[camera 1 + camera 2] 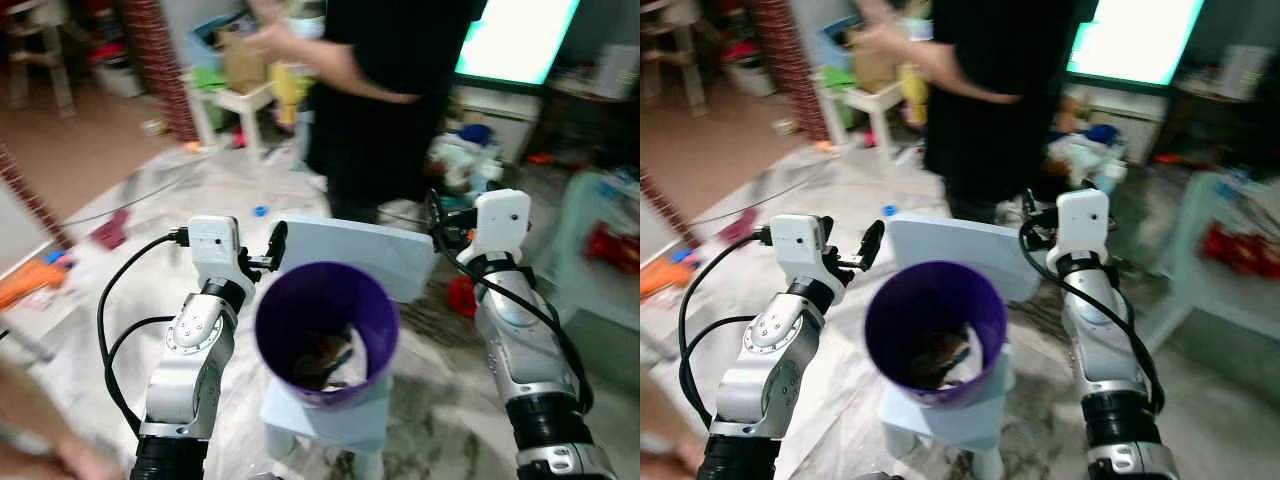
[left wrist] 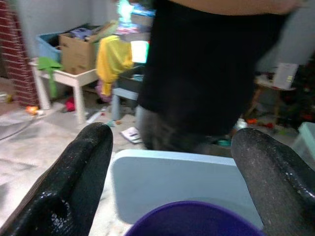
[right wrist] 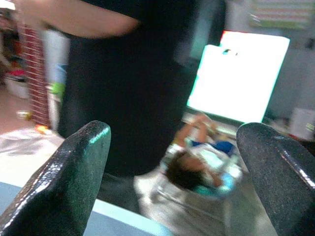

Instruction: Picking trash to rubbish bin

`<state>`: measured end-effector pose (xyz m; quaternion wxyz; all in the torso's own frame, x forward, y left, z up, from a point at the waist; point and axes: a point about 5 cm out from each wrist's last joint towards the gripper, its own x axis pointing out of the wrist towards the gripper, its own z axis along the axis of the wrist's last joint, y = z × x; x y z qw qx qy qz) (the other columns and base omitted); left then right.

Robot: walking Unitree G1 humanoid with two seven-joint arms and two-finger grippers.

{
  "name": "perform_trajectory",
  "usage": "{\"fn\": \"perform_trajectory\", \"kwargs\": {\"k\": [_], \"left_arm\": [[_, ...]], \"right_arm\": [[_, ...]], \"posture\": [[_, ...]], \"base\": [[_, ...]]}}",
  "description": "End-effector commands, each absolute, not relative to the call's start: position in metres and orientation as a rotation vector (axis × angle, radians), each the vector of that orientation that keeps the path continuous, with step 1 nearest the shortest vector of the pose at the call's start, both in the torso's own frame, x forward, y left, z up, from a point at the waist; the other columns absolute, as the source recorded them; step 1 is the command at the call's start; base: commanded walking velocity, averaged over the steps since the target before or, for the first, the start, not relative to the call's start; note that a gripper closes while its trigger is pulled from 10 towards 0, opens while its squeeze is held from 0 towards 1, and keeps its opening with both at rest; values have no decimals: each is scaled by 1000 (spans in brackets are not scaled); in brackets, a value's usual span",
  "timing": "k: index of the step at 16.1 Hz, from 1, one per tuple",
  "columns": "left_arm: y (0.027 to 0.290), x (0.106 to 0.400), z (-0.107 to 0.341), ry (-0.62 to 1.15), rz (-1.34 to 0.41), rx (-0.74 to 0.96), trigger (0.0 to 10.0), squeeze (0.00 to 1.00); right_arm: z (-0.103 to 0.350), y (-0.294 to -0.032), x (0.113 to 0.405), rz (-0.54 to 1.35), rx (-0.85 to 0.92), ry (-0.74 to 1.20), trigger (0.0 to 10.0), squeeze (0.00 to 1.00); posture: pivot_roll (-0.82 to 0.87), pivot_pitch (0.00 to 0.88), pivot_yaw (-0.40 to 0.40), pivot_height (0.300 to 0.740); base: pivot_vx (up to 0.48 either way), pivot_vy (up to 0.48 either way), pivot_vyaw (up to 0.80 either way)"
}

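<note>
Trash [image 1: 325,362] is already piled inside the purple bin [image 1: 300,310] perched on a small pale stool [image 1: 330,415] between both spread-open, empty grippers, left [image 1: 270,250] and right [image 1: 436,215], so it could easily get knocked off by a careless swing.

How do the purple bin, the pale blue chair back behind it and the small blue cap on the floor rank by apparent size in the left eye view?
1. Purple bin, though it sits nearest the camera, which inflates it.
2. Pale blue chair back, partly hidden by the bin, so the top two are unsure.
3. Blue cap, clearly smallest.
</note>
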<state>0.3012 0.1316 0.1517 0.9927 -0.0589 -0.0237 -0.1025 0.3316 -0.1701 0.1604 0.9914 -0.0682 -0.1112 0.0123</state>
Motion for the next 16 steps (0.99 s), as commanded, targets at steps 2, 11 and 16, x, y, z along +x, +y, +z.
{"fn": "perform_trajectory", "kwargs": {"k": [2,11,16], "left_arm": [[133,305,156,-56,-182,-143,10000,0],[128,306,162,-76,-226,-178,10000,0],[126,306,163,-73,-233,-199,10000,0]], "right_arm": [[164,-172,330,12,-137,-212,10000,0],[168,-168,329,21,-128,-188,10000,0],[167,-166,329,25,-126,-182,10000,0]], "posture": [[1,27,7,740],[4,28,4,740],[9,27,4,740]], "base": [[0,0,-800],[0,0,-583],[0,0,0]]}}
